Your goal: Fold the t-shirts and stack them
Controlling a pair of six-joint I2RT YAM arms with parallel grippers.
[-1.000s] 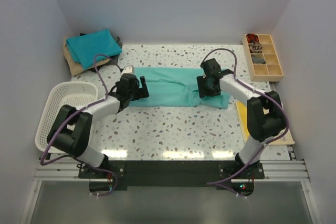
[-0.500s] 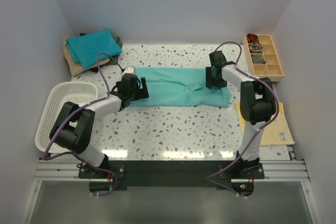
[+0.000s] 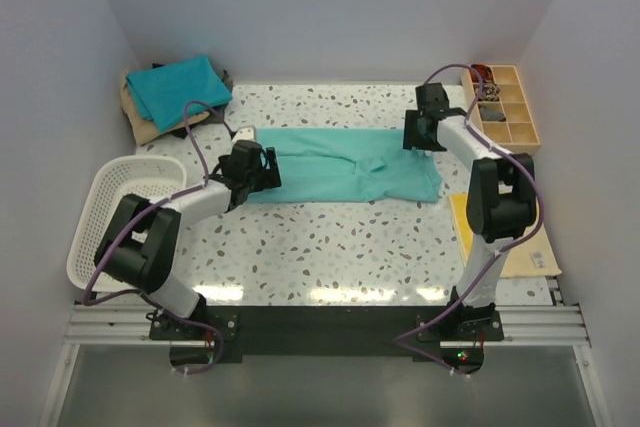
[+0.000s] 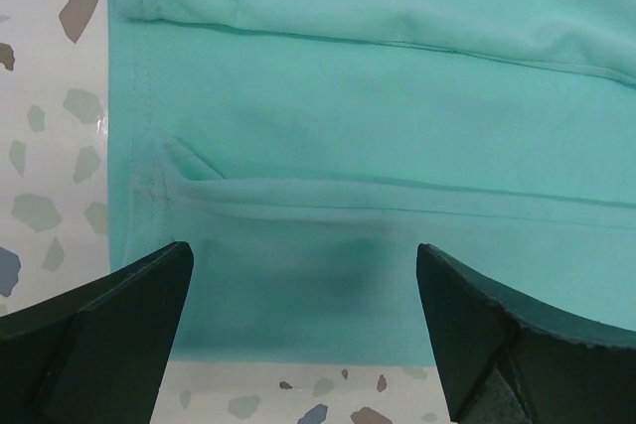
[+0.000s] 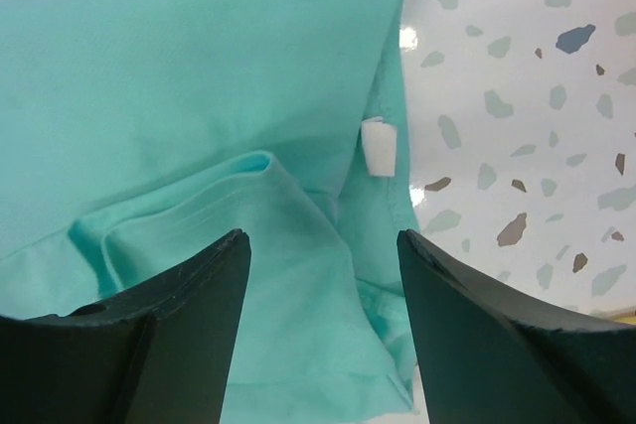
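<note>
Since the earlier view, the right gripper (image 3: 417,130) is being carried away from the middle of the light sea-green t-shirt (image 3: 330,162) toward its far right corner, while the left gripper (image 3: 262,167) is being kept at the left edge. The right fingers (image 5: 179,325) are being held apart with nothing clamped. A raised fold of the cloth is being shown just ahead of their tips, with a small white tag (image 5: 378,146) at the cloth's edge beside the speckled table (image 5: 517,96). The left fingers (image 4: 109,335) are likewise being held wide and released, with the hem and a shallow crease lying beneath and between them, apparently untouched. Outward from there, the shirt is being left spread as a long strip across the middle of the table. Its folding is therefore judged only partly done: the sides look turned in, but the cross folds are not yet made. At the far left corner a teal-blue t-shirt (image 3: 180,87) is lying folded on a tan t-shirt (image 3: 140,125), which suggests the stack is being built there. The sea-green shirt, well apart from it, is yet to be added.
</note>
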